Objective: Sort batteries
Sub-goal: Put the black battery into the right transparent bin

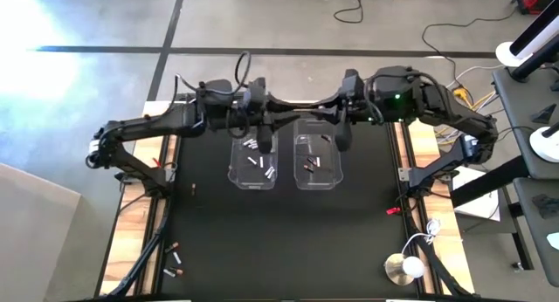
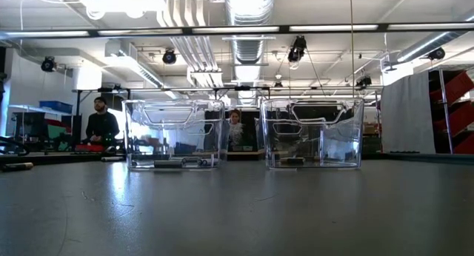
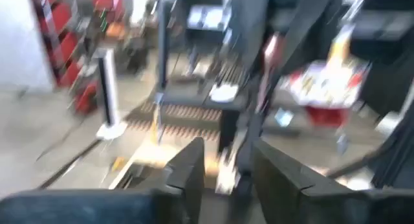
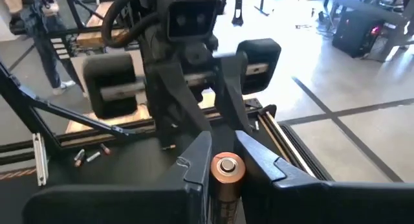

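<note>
Your right gripper (image 4: 223, 160) is pinching a battery (image 4: 227, 175) between its jaws, copper end poking out toward the camera, dark body behind it. It's hanging over the right bin (image 1: 318, 161), which is holding a few dark cells (image 1: 311, 165). Your left gripper (image 3: 228, 169) is sitting over the left bin (image 1: 253, 162) with its jaws slightly apart; can't tell if anything's in there, too blurry. That bin is holding silvery cells (image 1: 255, 161). A few loose batteries (image 1: 174, 261) are lying near the table's front-left corner.
</note>
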Controlling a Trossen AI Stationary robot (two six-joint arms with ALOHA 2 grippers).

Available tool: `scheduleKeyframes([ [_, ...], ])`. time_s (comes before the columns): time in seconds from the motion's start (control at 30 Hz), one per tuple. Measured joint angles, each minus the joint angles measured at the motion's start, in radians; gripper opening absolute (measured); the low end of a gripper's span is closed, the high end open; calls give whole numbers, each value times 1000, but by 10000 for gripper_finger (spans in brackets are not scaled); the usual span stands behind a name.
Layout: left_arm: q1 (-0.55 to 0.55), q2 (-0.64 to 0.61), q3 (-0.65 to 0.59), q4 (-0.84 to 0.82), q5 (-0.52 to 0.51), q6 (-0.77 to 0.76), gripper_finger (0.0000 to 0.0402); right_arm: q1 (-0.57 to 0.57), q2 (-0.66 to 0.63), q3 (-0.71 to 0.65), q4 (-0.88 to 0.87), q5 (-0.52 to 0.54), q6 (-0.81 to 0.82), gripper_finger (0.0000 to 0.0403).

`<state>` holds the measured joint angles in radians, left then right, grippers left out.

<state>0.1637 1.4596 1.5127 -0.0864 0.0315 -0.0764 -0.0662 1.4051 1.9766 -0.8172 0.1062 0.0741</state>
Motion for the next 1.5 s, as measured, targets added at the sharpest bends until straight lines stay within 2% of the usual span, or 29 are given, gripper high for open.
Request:
scheduleKeyframes([
  [0.17,-1,-76,-1,-240,-156,41,162,0,8,-3,-80,0,1,49],
  [0.27,0,-131,0,-340,-209,52,189,-9,19,-15,-162,8,4,44],
  [0.4,-2,-186,-2,-422,-217,57,211,-12,53,-85,-214,-18,55,44],
  [0.57,-2,-259,-2,-487,-218,66,217,-15,82,-210,-276,-66,108,50],
  [0.67,-2,-292,-2,-530,-217,82,216,-22,89,-295,-251,-107,148,46],
  [0.87,-3,-376,-4,-624,-211,94,214,-47,89,-434,-190,-107,204,46],
  [1.1,-3,-476,-56,-633,-205,78,214,-55,127,-492,-129,-121,307,44],
  [1.5,-7,-667,-297,-456,-204,8,214,-84,175,-462,-134,-147,355,44],
])
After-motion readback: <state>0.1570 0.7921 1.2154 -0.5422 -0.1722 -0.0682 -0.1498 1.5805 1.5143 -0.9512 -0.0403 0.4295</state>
